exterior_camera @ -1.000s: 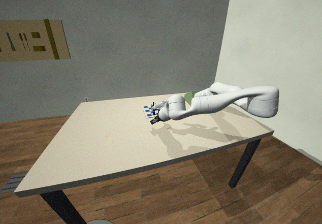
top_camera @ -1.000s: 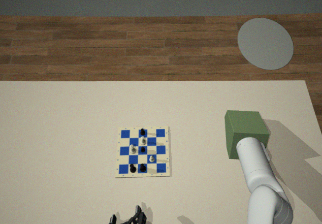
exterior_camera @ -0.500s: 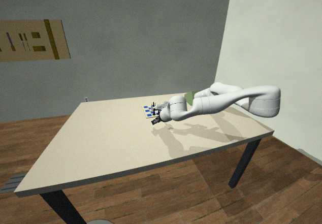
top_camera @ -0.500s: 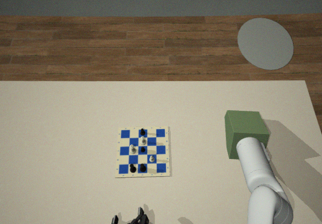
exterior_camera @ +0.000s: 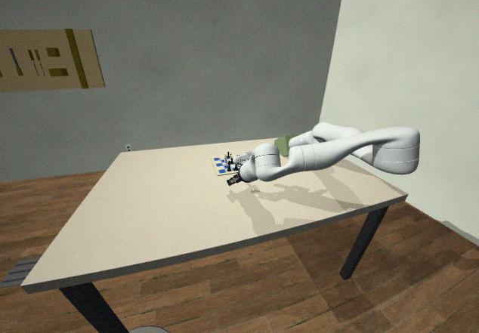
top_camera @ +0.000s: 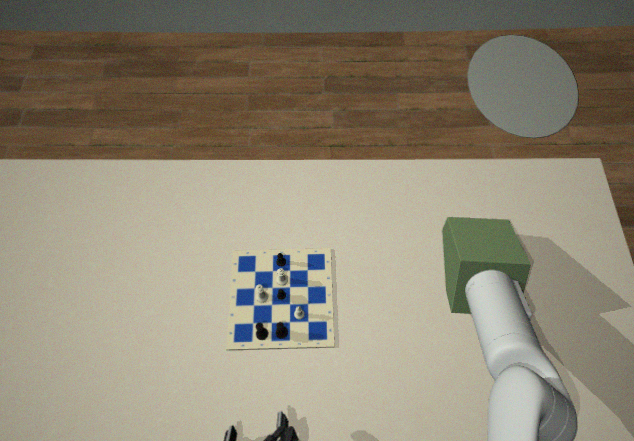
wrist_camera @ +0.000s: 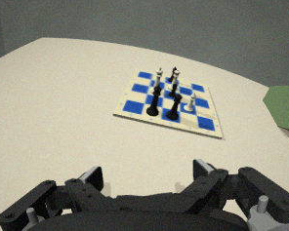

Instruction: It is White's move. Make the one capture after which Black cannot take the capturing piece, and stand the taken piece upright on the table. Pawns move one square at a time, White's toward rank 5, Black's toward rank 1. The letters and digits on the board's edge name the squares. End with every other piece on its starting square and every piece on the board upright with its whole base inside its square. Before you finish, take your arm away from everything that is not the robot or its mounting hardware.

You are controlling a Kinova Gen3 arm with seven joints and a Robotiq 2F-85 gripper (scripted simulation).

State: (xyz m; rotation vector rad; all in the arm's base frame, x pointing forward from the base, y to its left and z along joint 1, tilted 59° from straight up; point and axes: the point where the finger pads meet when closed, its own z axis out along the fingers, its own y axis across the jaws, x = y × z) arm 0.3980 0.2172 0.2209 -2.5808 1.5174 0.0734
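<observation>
The blue and cream board (top_camera: 231, 305) (wrist_camera: 158, 122) carries seven upright pieces. In the front row stand a black piece (top_camera: 261, 331) (wrist_camera: 153, 108), second from left, and another black piece (top_camera: 281, 330) (wrist_camera: 174, 112) in the middle. A small white piece (top_camera: 299, 313) (wrist_camera: 189, 106) stands in the second row, right of middle. In the third row a tall white piece (top_camera: 261, 293) is left of a small black piece (top_camera: 281, 294). Behind them in the middle column stand a white piece (top_camera: 281, 277) and a black piece (top_camera: 281, 260). My gripper (top_camera: 256, 424) (wrist_camera: 146, 173) is open and empty, in front of the board.
A green block (top_camera: 486, 241) (wrist_camera: 285, 106) stands right of the board, partly behind the arm in the top view. The pale table (top_camera: 128, 272) (exterior_camera: 154, 205) extends around the board. The board's letters and digits are too small to read.
</observation>
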